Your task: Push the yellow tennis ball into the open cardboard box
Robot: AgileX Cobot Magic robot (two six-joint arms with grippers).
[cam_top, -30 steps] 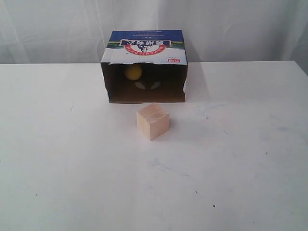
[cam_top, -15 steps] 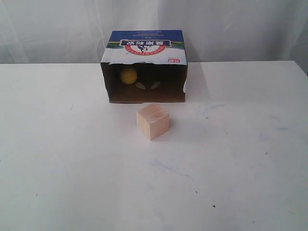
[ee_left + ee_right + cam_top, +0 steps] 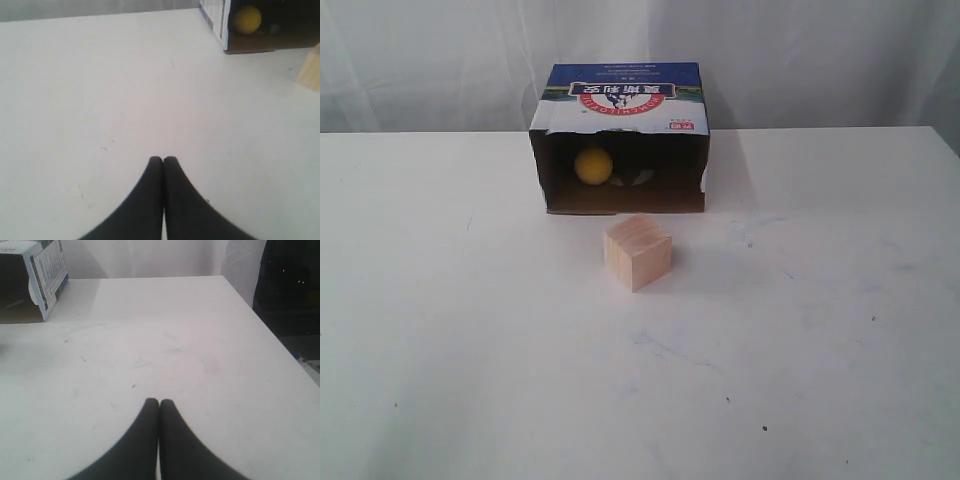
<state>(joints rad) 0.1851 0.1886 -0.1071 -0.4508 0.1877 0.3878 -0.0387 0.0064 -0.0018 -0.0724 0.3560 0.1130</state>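
Observation:
The yellow tennis ball (image 3: 593,166) lies inside the open cardboard box (image 3: 620,100), on the left of its dark interior; the left wrist view also shows the ball (image 3: 247,19) inside the box (image 3: 250,47). The box stands at the back middle of the white table, its mouth facing the front. My left gripper (image 3: 163,160) is shut with nothing in it, over bare table far from the box. My right gripper (image 3: 159,402) is shut and empty too, with the box (image 3: 47,270) far off. Neither gripper shows in the exterior view.
A pale wooden cube (image 3: 637,252) sits just in front of the box mouth, slightly right of the ball; its corner shows as the cube (image 3: 311,72) in the left wrist view. The table's right edge (image 3: 270,335) drops to a dark floor. A white curtain hangs behind.
The ball has rolled a little inside the box, down toward the front and settling near the left; my left gripper has come down, while the box, cube and right arm have not moved.

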